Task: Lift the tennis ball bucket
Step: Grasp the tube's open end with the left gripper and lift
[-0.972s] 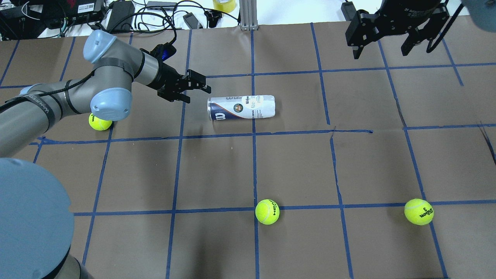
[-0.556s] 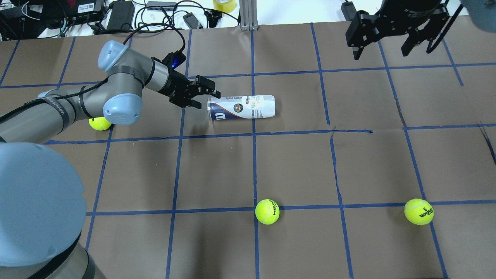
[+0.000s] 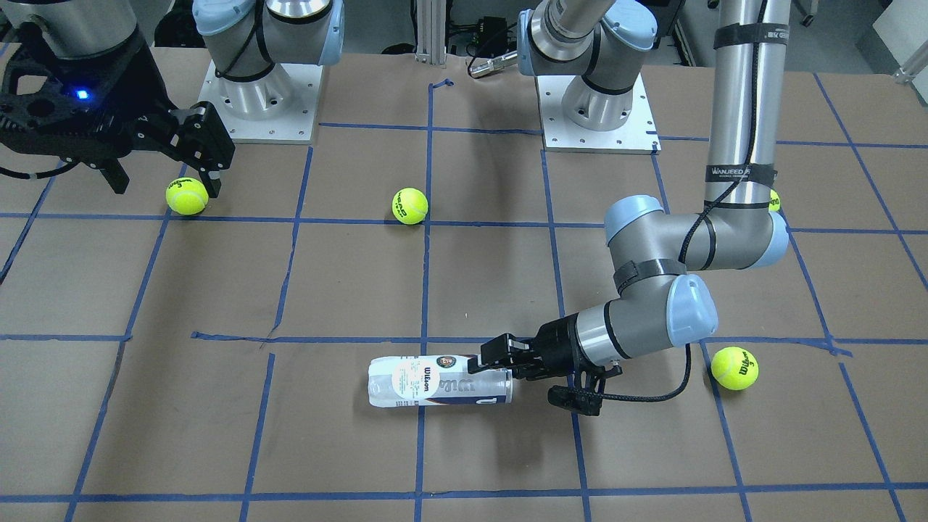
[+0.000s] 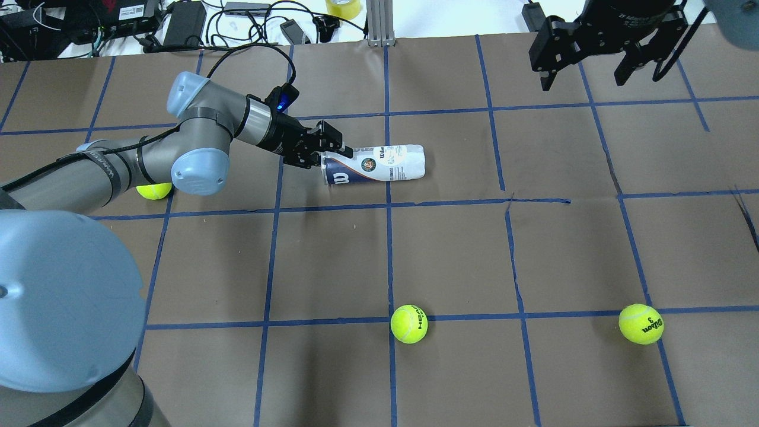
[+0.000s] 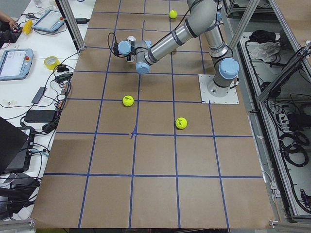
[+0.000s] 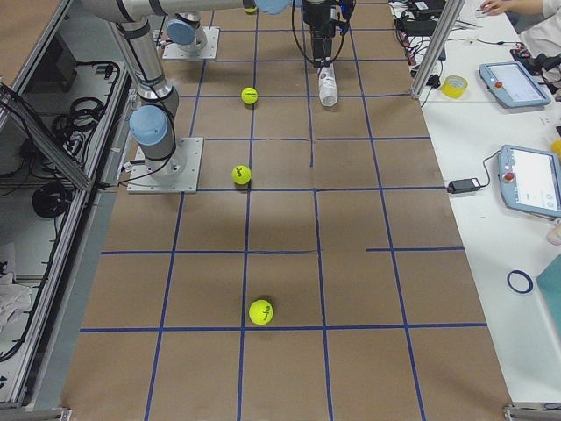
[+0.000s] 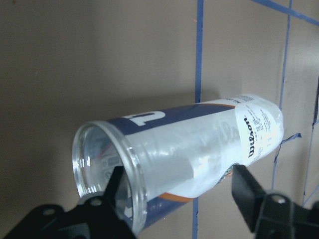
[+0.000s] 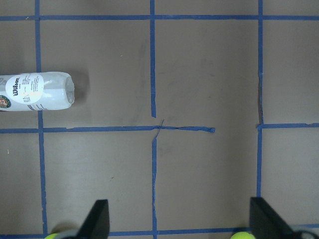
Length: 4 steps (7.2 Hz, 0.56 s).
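Observation:
The tennis ball bucket [image 4: 376, 166] is a clear can with a white and navy Wilson label. It lies on its side on the brown paper, its open clear-rimmed end toward my left arm. It also shows in the front view [image 3: 435, 382], the left wrist view [image 7: 199, 144] and the right wrist view [image 8: 35, 93]. My left gripper [image 4: 326, 153] is open, with one finger inside the can's open end [image 7: 182, 191] and the other outside it. One finger shows through the clear wall. My right gripper [image 4: 584, 65] is open and empty, high above the far right of the table.
Five yellow-green tennis balls lie loose, among them one at the front middle [image 4: 408, 324], one at the front right [image 4: 641, 324], one under my left arm's elbow [image 4: 153, 190]. Cables and boxes sit beyond the table's far edge [image 4: 178, 24].
My left gripper moved right, from short of the can to its open end. The can shifted slightly right and tilted a little. The right arm stayed still.

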{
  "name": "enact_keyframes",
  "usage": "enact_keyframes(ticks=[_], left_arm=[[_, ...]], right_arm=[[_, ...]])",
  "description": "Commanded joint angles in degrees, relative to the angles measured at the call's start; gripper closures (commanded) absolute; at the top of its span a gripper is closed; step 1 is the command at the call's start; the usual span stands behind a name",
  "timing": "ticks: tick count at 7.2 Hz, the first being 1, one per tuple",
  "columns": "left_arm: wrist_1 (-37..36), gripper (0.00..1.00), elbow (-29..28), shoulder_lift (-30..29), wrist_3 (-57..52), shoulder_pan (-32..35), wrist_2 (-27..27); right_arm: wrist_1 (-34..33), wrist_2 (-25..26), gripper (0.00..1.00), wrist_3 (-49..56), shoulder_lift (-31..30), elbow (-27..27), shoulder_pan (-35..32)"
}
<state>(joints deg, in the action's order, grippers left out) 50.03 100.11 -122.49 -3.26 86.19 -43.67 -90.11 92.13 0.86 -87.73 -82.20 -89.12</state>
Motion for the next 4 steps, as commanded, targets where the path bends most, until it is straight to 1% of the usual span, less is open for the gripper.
enact_keyframes(ticks=[1,2,3,4], left_arm=[[0.15,1.00,-0.09,-0.82,4.48,0.03,4.10],[-0.54,1.00,-0.44,0.13,6.06,0.03,0.12],[-2.38,1.00,-2.18,1.71,16.52,0.12,-3.66],[-2.57,1.00,-6.72,2.33,24.45,1.16,-4.31]], right_arm=[[0.03,-0.02,0.00,-0.15,0.01,-0.15,0.00],[-0.15,-0.02,0.00,-0.33,0.01,-0.15,0.00],[-0.06,-0.02,0.00,-0.50,-0.08,-0.15,0.00],[-0.50,-0.11,0.00,-0.50,0.01,-0.15,0.00]])
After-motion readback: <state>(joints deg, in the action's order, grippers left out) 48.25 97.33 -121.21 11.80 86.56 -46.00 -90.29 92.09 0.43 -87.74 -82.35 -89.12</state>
